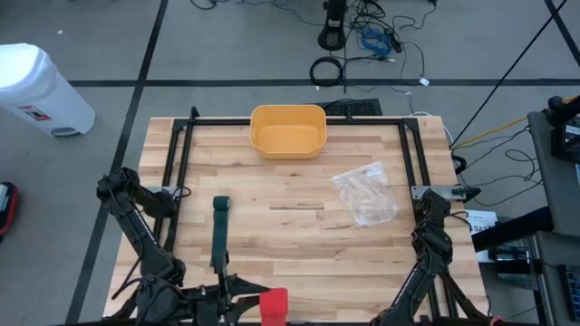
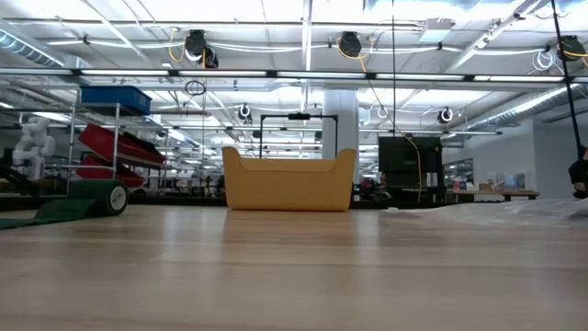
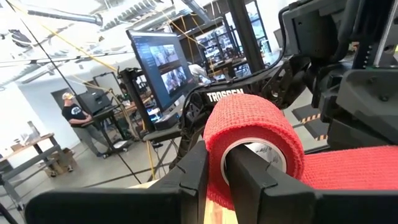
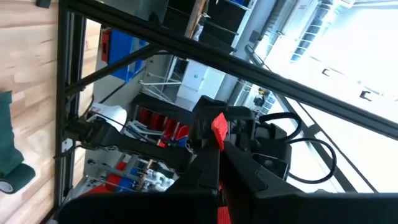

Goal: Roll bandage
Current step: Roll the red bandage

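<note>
Red bandage [image 1: 274, 302] beyond wooden table's [image 1: 299, 235] near edge

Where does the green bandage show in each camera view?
High view: the green bandage lies left of centre, in front of the left arm.
Low view: far left, on the tabletop.
Left wrist view: not in it.
Right wrist view: at the left edge, on the wood.
Shared landmark: the yellow bin, in the high and low views.
</note>
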`<state>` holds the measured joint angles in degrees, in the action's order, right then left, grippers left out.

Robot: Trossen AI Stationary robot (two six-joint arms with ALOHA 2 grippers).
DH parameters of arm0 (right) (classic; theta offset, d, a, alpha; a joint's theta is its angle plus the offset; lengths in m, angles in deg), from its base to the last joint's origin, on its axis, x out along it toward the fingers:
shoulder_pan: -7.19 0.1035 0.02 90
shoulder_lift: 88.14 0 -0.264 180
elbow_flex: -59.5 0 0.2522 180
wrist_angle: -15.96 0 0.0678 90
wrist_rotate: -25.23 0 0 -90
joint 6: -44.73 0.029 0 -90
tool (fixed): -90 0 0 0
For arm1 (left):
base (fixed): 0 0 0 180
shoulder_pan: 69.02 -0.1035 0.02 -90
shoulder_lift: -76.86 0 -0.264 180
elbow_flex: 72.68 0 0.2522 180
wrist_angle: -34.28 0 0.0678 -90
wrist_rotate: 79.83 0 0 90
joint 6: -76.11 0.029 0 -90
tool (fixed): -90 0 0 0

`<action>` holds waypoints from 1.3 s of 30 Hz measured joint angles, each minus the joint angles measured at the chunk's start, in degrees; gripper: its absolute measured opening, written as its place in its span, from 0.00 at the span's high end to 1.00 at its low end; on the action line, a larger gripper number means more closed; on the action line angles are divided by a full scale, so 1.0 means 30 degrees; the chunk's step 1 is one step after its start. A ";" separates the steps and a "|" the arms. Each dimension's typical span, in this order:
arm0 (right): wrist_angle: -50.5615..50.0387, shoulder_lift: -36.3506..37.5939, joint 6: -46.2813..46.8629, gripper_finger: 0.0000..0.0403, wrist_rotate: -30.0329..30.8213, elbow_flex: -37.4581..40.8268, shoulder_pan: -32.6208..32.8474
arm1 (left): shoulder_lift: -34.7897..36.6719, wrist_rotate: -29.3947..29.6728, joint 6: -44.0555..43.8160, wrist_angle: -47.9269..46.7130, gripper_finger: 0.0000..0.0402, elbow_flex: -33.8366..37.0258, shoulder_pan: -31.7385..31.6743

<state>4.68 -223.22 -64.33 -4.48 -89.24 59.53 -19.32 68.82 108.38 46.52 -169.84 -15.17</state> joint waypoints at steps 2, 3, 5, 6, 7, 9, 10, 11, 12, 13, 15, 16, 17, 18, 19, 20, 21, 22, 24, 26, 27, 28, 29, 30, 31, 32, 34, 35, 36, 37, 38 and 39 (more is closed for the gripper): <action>0.0179 0.0000 -0.0098 1.00 -0.0009 0.0000 0.0006 | 0.0000 0.0002 0.0002 -0.0040 0.86 0.0000 0.0054; 0.0340 0.0000 -0.0146 1.00 0.0005 0.0000 0.0008 | 0.0000 -0.0002 0.0015 -0.0052 0.86 0.0000 0.0060; 0.0798 0.0000 -0.0328 1.00 0.0170 0.0000 0.0041 | 0.0000 0.0003 0.0015 -0.0124 0.86 0.0000 0.0170; 0.0908 0.0006 -0.0408 1.00 0.0301 0.0000 0.0063 | 0.0000 0.0003 0.0015 -0.0214 0.86 0.0000 0.0219; 0.0994 0.0007 -0.0421 1.00 0.0326 0.0000 0.0065 | 0.0000 0.0003 0.0015 -0.0311 0.86 0.0000 0.0268; 0.1176 0.0016 -0.0414 1.00 0.0346 0.0000 0.0081 | 0.0000 -0.0004 0.0029 -0.0497 0.86 0.0000 0.0383; 0.1183 0.0041 -0.0400 1.00 0.0346 0.0000 0.0094 | 0.0000 -0.0011 0.0032 -0.0532 0.86 0.0000 0.0451; 0.1243 0.0074 -0.0377 1.00 0.0338 0.0000 0.0094 | 0.0000 -0.0006 0.0039 -0.0569 0.86 0.0000 0.0476; 0.1320 0.0117 -0.0372 1.00 0.0340 0.0000 0.0094 | 0.0000 -0.0011 0.0044 -0.0569 0.86 0.0000 0.0526; 0.1512 0.0150 -0.0377 1.00 0.0336 0.0000 0.0094 | 0.0000 -0.0004 0.0044 -0.0598 0.86 0.0000 0.0600; 0.1797 0.0182 -0.0382 1.00 0.0280 0.0000 0.0094 | 0.0000 -0.0011 0.0057 -0.0702 0.86 0.0000 0.0606; 0.2075 0.0182 -0.0471 1.00 0.0280 0.0000 0.0094 | 0.0000 -0.0016 0.0078 -0.0727 0.86 0.0000 0.0608; 0.2274 0.0182 -0.0606 1.00 0.0280 0.0000 0.0080 | 0.0000 -0.0014 0.0084 -0.0729 0.86 0.0000 0.0653; 0.2367 0.0182 -0.0716 1.00 0.0259 0.0000 0.0057 | 0.0000 -0.0011 0.0080 -0.0714 0.86 0.0000 0.0678; 0.2443 0.0190 -0.0807 1.00 0.0183 0.0000 0.0057 | 0.0000 -0.0011 0.0082 -0.0708 0.86 -0.0006 0.0680; 0.2442 0.0197 -0.0872 1.00 0.0013 0.0000 0.0057 | 0.0000 -0.0011 0.0087 -0.0709 0.86 -0.0006 0.0680; 0.2428 0.0197 -0.0892 1.00 -0.0238 0.0000 0.0053 | 0.0000 -0.0011 0.0087 -0.0722 0.86 -0.0007 0.0680; 0.2410 0.0197 -0.0943 1.00 -0.0449 0.0000 0.0046 | 0.0000 -0.0018 0.0087 -0.0722 0.86 0.0000 0.0680; 0.2413 0.0197 -0.0969 1.00 -0.0740 0.0000 0.0043 | 0.0000 -0.0014 0.0087 -0.0715 0.86 0.0000 0.0680; 0.2551 0.0197 -0.1047 1.00 -0.0763 0.0000 0.0017 | 0.0000 -0.0018 0.0088 -0.0715 0.86 0.0000 0.0680; 0.2744 0.0197 -0.1161 1.00 -0.0769 0.0000 -0.0027 | 0.0000 -0.0018 0.0087 -0.0715 0.86 -0.0006 0.0680; 0.3093 0.0197 -0.1432 1.00 -0.0762 0.0000 -0.0044 | 0.0000 -0.0018 0.0095 -0.0715 0.86 0.0000 0.0680; 0.3379 0.0197 -0.1769 1.00 -0.0776 0.0000 -0.0065 | 0.0000 -0.0012 0.0091 -0.0715 0.86 0.0000 0.0680; 0.3569 0.0202 -0.2088 1.00 -0.0774 0.0000 -0.0084 | 0.0000 -0.0017 0.0082 -0.0740 0.86 0.0000 0.0680; 0.3780 0.0211 -0.2403 1.00 -0.0848 0.0000 -0.0092 | 0.0000 -0.0013 0.0069 -0.0807 0.86 0.0000 0.0680; 0.4017 0.0211 -0.2694 1.00 -0.1033 0.0000 -0.0120 | 0.0000 -0.0006 0.0068 -0.0829 0.86 0.0000 0.0680; 0.4531 0.0211 -0.3284 1.00 -0.1254 0.0000 -0.0147 | 0.0000 0.0003 0.0066 -0.0853 0.86 0.0000 0.0680; 0.4707 0.0211 -0.3530 1.00 -0.1286 0.0000 -0.0176 | 0.0000 0.0003 0.0060 -0.0853 0.86 0.0000 0.0680; 0.4726 0.0211 -0.3694 1.00 -0.1283 0.0000 -0.0184 | 0.0000 0.0014 0.0053 -0.0853 0.86 -0.0003 0.0680; 0.4749 0.0211 -0.3793 1.00 -0.1286 0.0000 -0.0216 | 0.0000 0.0018 0.0027 -0.0855 0.86 0.0000 0.0680; 0.4720 0.0211 -0.3889 1.00 -0.1286 0.0000 -0.0263 | 0.0000 0.0025 0.0015 -0.0873 0.86 0.0000 0.0680; 0.4684 0.0211 -0.3952 1.00 -0.1279 0.0000 -0.0320 | 0.0000 0.0026 0.0014 -0.0942 0.86 -0.0001 0.0680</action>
<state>18.73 -222.59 -76.19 -8.32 -89.24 58.57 -19.32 68.89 108.42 43.70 -169.84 -13.13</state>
